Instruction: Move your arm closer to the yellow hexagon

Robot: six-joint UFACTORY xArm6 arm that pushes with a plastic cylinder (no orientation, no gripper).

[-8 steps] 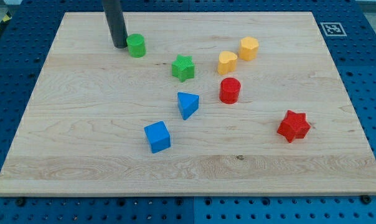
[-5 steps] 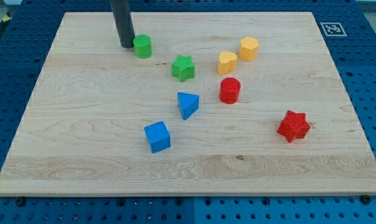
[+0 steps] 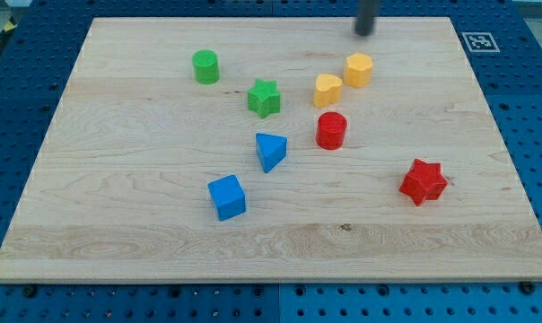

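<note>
Near the board's (image 3: pixel 118 242) top edge, my tip (image 3: pixel 365 33) hovering low over bare board beyond the yellow hexagon (image 3: pixel 359 69), not touching, holding nothing.

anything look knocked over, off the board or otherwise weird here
Nothing stands out. All eight coloured blocks sit flat on the wooden board, none over an edge or stacked. My tip is near the view's top, beyond the yellow hexagon and apart from it.

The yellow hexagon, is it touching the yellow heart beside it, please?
No, the yellow hexagon and the yellow heart sit close together, but a strip of bare board shows between them.
</note>
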